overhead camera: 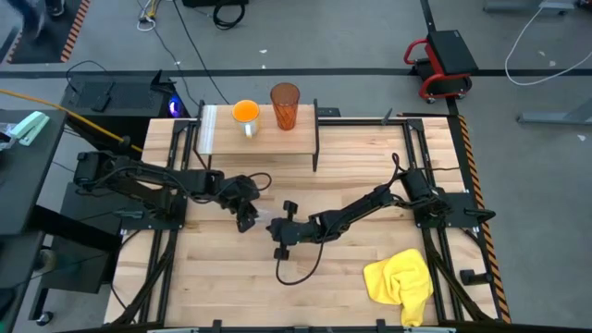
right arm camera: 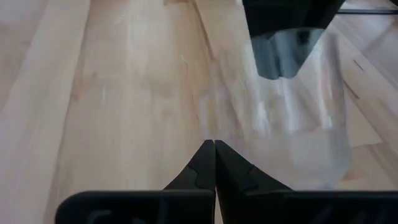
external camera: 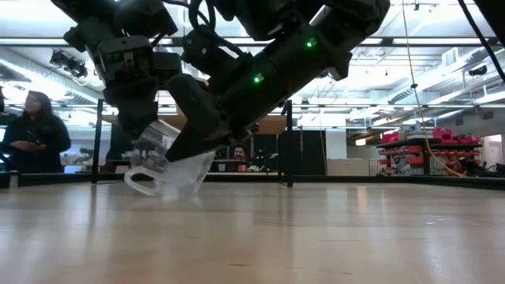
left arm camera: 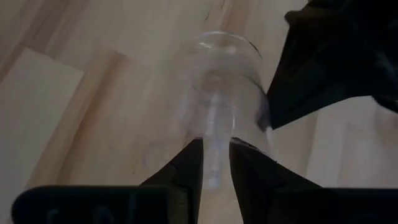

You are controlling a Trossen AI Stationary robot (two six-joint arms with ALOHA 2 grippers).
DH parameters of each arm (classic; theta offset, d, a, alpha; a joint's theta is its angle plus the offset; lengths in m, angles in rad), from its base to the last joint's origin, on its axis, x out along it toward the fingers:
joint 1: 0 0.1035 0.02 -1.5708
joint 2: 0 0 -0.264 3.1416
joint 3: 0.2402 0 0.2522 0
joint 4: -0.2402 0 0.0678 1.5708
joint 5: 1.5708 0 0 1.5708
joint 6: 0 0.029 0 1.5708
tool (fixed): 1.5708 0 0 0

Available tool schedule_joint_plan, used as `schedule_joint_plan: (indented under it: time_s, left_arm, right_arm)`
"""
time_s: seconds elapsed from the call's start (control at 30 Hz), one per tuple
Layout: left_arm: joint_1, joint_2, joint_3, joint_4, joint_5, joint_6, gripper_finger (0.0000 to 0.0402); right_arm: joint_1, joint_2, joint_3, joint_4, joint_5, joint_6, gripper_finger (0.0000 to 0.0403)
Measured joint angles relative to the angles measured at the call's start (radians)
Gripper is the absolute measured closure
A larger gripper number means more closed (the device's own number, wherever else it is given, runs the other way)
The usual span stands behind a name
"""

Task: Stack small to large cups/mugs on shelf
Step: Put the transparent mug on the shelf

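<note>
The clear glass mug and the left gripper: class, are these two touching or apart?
Touching. In the left wrist view the left gripper's fingers are up against the clear glass mug's wall.

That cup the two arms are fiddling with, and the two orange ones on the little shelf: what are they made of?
The small cup looks like clear glass or plastic: the table shows through it. The orange mug looks opaque and glazed, probably ceramic, with a pale handle. The tall tumbler looks like translucent orange plastic or tinted glass. The shelf is light wood.
</note>
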Motion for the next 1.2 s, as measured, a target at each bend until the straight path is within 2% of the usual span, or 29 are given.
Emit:
schedule_joint_plan:
  time_s: [0.47, 0.63, 0.73, 0.87, 1.0, 1.2]
  left_arm:
    - [0.002, 0.0, 0.0, 0.073, -0.002, 0.023, 0.0317]
    - [0.002, 0.0, 0.0, 0.089, -0.003, 0.027, 0.0323]
    - [0.002, 0.0, 0.0, 0.099, -0.002, 0.028, 0.0325]
    - [0.002, 0.0, 0.0, 0.098, -0.013, 0.028, 0.0323]
    - [0.006, 0.002, 0.0, 0.067, -0.061, 0.027, 0.032]
    - [0.013, 0.044, 0.0, 0.034, -0.068, 0.001, 0.0325]
  right_arm:
    - [0.0, -0.006, 0.0, -0.022, 0.067, -0.022, 0.0398]
    - [0.04, -0.065, -0.002, -0.115, 0.246, -0.048, 0.0398]
    - [0.062, -0.111, -0.001, -0.191, 0.306, -0.019, 0.0398]
    - [0.038, -0.136, -0.037, -0.258, 0.318, 0.019, 0.0398]
    - [-0.011, -0.165, -0.074, -0.253, 0.319, 0.014, 0.0396]
    - [-0.065, -0.217, -0.119, -0.265, 0.307, 0.007, 0.0398]
